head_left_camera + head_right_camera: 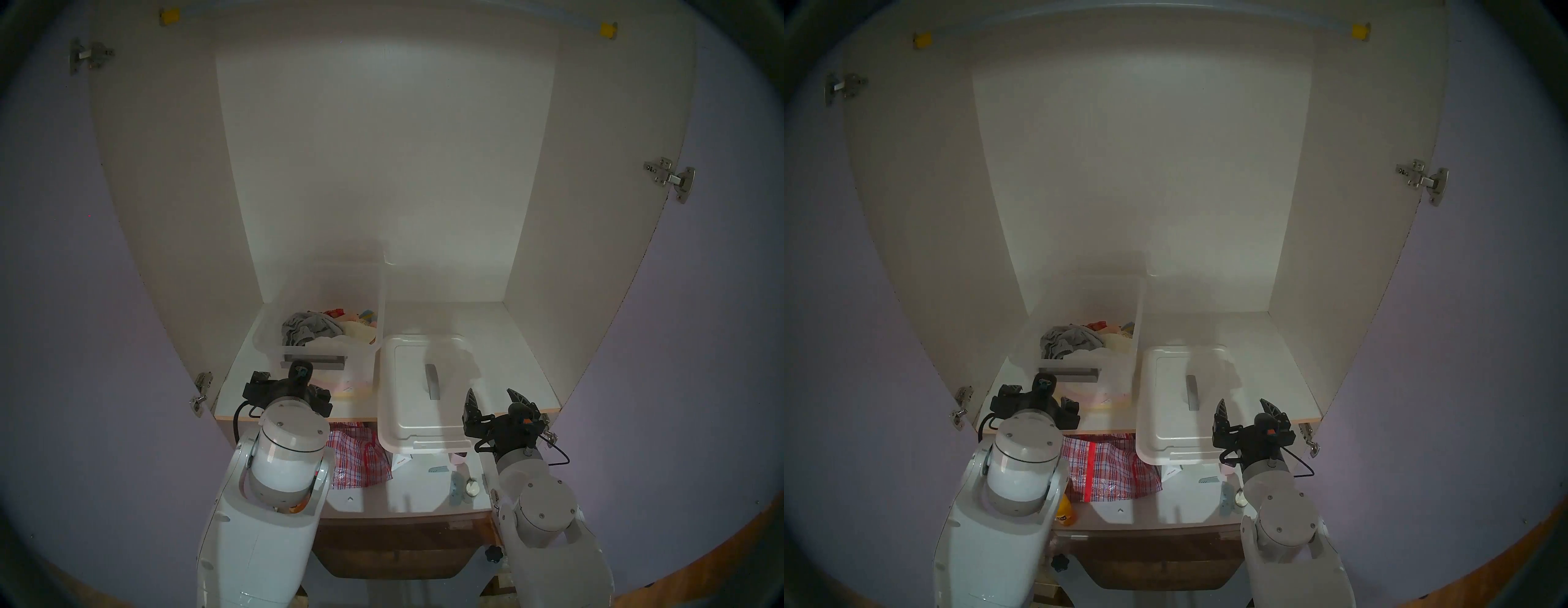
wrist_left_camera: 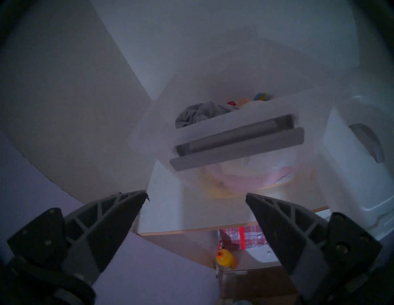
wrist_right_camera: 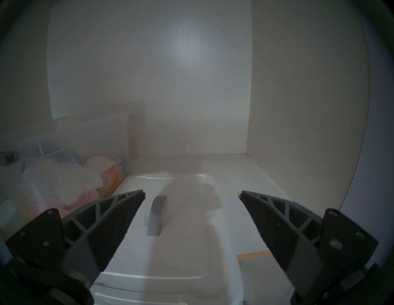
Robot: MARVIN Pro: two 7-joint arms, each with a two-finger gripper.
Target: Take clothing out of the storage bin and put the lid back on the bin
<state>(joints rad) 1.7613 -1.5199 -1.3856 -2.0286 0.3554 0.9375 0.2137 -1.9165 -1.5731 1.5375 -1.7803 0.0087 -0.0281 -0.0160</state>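
The see-through storage bin (image 1: 268, 339) stands open at the left of the cabinet shelf, its grey bar latch (image 2: 238, 142) facing me. Inside, seen through the wall in the right wrist view, lies the wrinkled white clothing (image 3: 61, 183) among other fabrics. The white lid (image 1: 407, 407) with its grey arched handle (image 3: 155, 215) lies flat to the right of the bin and overhangs the shelf's front edge. My left gripper (image 1: 290, 384) is open and empty just in front of the bin's latch side. My right gripper (image 1: 492, 395) is open and empty over the lid's near right corner.
A grey ruffled garment (image 1: 305, 329) and coloured fabrics fill the bin. Below the shelf, a red-and-blue checked bag (image 1: 360, 458), a yellow object (image 2: 223, 257) and small items sit on a lower surface. Cabinet side walls and door hinges (image 1: 201, 390) flank the shelf.
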